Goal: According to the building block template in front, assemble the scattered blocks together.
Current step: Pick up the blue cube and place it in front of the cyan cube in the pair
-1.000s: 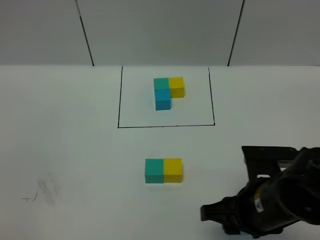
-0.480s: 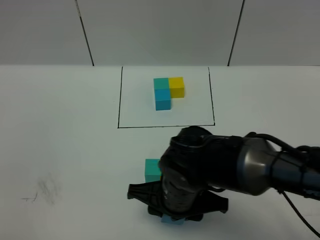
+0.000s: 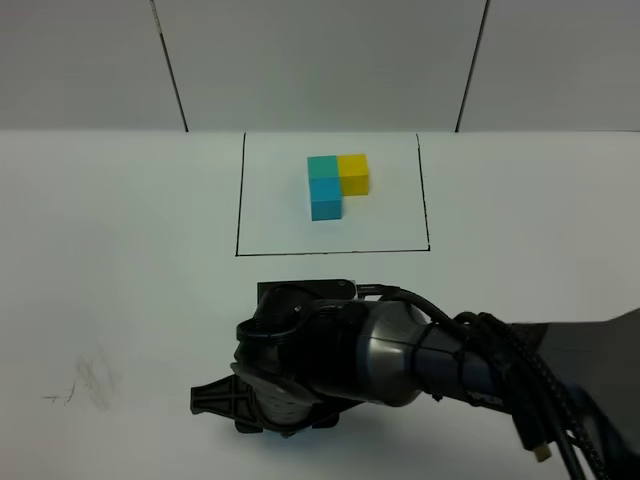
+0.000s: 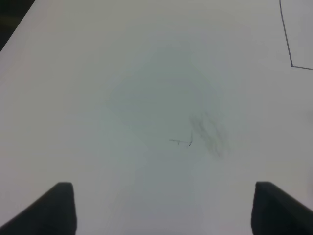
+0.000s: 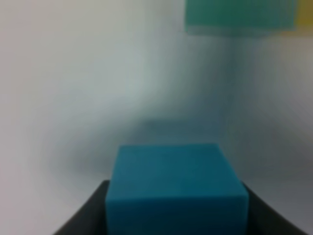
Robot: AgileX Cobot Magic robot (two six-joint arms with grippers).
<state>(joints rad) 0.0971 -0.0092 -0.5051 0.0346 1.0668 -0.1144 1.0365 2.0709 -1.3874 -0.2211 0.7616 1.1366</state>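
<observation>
The building block template (image 3: pixel 334 182) lies inside a black drawn rectangle at the back: teal-green, yellow and sky-blue cubes in an L. My right arm (image 3: pixel 330 368) hangs over the front middle of the table and hides the scattered blocks in the high view. In the right wrist view my right gripper (image 5: pixel 176 218) is shut on the sky-blue block (image 5: pixel 176 183), held above the table. Just beyond it sits the teal-green block (image 5: pixel 239 14), with a sliver of the yellow block (image 5: pixel 305 12) at its side. My left gripper (image 4: pixel 166 208) is open over bare table, with nothing between its fingers.
A grey pencil smudge (image 3: pixel 92 380) marks the table at the front left, also under the left gripper as a smudge (image 4: pixel 208 132). A corner of the black outline (image 4: pixel 292 65) shows in the left wrist view. Wall panels stand behind the table.
My right arm has swung from the front right corner leftward across the table, carrying the sky-blue block, and now covers the teal-green and yellow pair. The template has not moved.
</observation>
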